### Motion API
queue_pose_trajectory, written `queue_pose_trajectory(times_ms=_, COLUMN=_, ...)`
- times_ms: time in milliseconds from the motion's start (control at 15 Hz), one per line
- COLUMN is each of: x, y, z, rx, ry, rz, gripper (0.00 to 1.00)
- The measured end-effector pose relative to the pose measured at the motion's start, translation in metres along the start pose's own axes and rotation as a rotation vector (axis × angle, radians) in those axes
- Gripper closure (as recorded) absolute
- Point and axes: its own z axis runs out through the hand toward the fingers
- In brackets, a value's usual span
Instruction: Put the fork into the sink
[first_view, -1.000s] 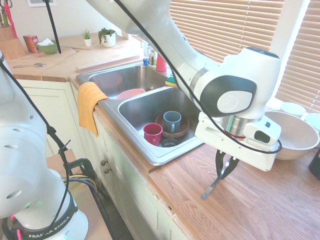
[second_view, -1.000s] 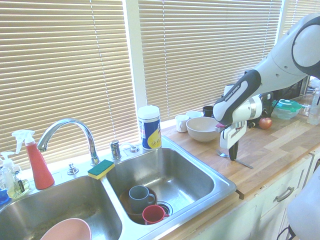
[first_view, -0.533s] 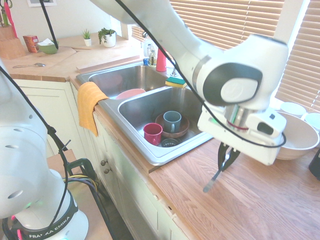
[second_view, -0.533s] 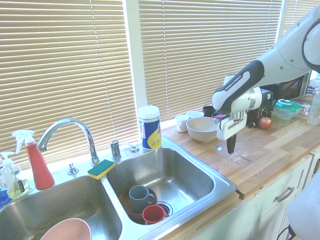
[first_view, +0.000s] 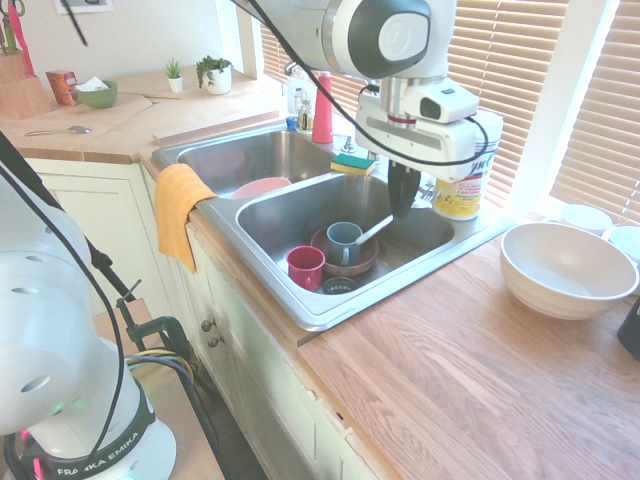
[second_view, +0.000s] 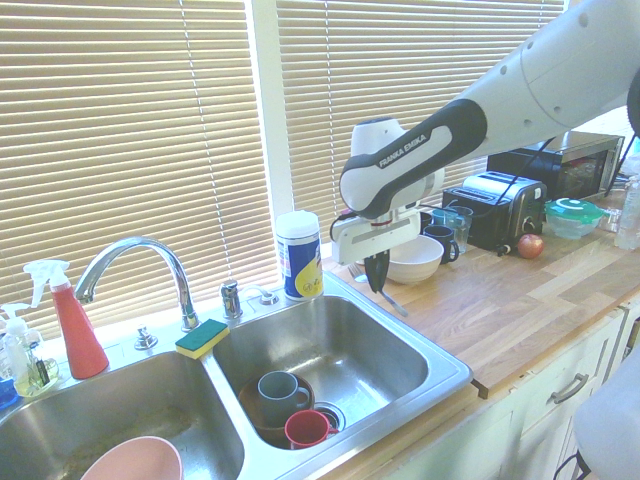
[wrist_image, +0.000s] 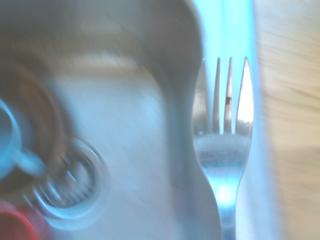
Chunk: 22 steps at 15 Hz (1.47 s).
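My gripper (first_view: 401, 205) is shut on the silver fork (first_view: 372, 231) and holds it in the air over the near-window basin of the steel sink (first_view: 322, 311). The fork hangs slanted below the fingers, seen also as the fork (second_view: 392, 302) under the gripper (second_view: 375, 281) near the sink's back rim (second_view: 441, 365). In the wrist view the fork (wrist_image: 225, 150) shows its tines close up, above the basin wall and the wooden counter's edge. Below lie a grey mug (first_view: 343, 242) on a brown plate and a red cup (first_view: 305, 266).
A pink bowl (first_view: 260, 186) sits in the other basin and an orange cloth (first_view: 177, 210) drapes over the sink's front. A big white bowl (first_view: 566, 270) stands on the wooden counter. Faucet (second_view: 135, 262), sponge (second_view: 202, 337), cleaner canister (second_view: 298, 256) and red spray bottle (second_view: 76, 325) line the back.
The arm has lifted the fork off the wooden counter and carried it sideways past the white bowl to a spot over the sink basin. The gripper stayed shut on it.
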Motion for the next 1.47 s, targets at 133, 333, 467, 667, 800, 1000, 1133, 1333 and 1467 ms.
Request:
queue_pose_trajectory(times_ms=133, x=-0.027, y=-0.042, z=0.026, rx=-0.013, ry=0.012, rz=0.032, gripper=1.00)
queue_pose_trajectory(times_ms=333, x=-0.047, y=-0.077, z=0.073, rx=-0.025, ry=-0.001, rz=0.035, gripper=1.00)
queue_pose_trajectory(times_ms=467, x=-0.045, y=-0.085, z=0.102, rx=-0.025, ry=0.003, rz=0.030, gripper=1.00)
queue_pose_trajectory(times_ms=667, x=-0.046, y=-0.091, z=0.139, rx=-0.029, ry=-0.005, rz=0.022, gripper=1.00)
queue_pose_trajectory(times_ms=800, x=-0.050, y=-0.092, z=0.160, rx=-0.043, ry=-0.012, rz=0.016, gripper=1.00)
queue_pose_trajectory(times_ms=1000, x=-0.056, y=-0.094, z=0.184, rx=-0.054, ry=-0.024, rz=0.008, gripper=1.00)
queue_pose_trajectory(times_ms=1133, x=-0.057, y=-0.096, z=0.201, rx=-0.055, ry=-0.040, rz=0.017, gripper=1.00)
queue_pose_trajectory(times_ms=1333, x=-0.056, y=-0.098, z=0.226, rx=-0.060, ry=-0.063, rz=0.021, gripper=0.00)
queue_pose_trajectory(times_ms=1467, x=-0.055, y=-0.099, z=0.235, rx=-0.064, ry=-0.078, rz=0.024, gripper=0.00)
